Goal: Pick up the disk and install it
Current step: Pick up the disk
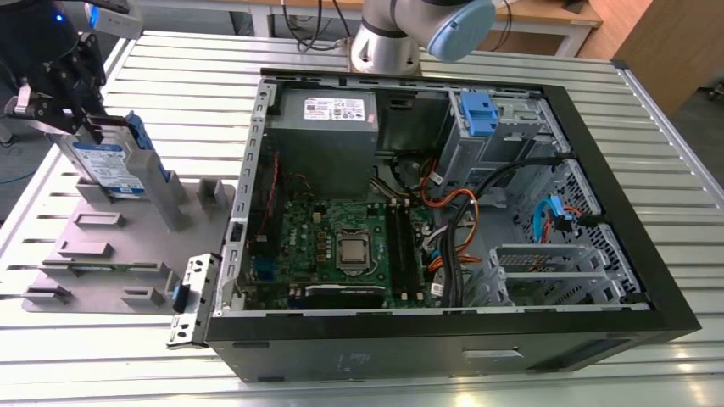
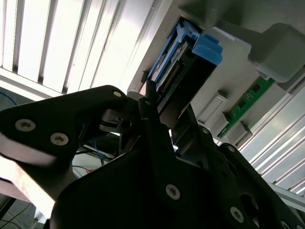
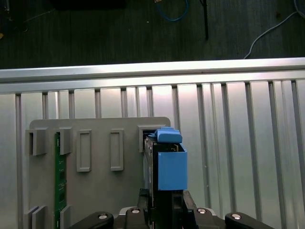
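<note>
Black pincer gripping flat silver disk, blue plastic frame

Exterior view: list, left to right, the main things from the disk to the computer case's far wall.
the disk, held in the gripper → grey power supply box → drive bay with blue tab → black wall of the computer case

Holder plate lies on the worktop, just beside the open computer case, on the exterior view's left. Disk stands on edge at the plate's far end, its upper end clamped in the end effector. Inside the case: power supply box at the far wall, circuit board before it, drive bay on the exterior view's right of the box.
</note>
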You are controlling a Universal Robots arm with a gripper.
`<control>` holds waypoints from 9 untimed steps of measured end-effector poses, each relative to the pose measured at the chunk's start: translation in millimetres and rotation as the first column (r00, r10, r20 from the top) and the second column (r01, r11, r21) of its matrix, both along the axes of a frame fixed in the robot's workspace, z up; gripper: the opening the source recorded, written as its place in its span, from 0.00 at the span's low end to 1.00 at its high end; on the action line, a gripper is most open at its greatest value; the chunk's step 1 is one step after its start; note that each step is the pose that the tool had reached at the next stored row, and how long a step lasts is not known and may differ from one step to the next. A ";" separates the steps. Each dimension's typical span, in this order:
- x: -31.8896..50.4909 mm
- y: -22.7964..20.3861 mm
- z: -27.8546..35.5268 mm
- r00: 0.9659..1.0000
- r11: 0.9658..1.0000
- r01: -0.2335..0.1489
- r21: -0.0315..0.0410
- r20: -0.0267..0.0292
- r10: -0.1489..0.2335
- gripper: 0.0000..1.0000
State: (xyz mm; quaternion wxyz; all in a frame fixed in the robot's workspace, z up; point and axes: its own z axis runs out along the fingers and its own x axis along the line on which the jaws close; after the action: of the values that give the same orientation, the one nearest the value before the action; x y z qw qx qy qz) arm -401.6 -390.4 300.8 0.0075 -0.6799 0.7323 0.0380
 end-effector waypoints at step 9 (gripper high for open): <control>0.0 0.0 -0.2 1.000 1.000 0.000 0.000 0.000 0.000 0.36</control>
State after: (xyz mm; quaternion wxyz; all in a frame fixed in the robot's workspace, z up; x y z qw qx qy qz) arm -401.6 -390.4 300.6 0.0074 -0.6799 0.7323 0.0380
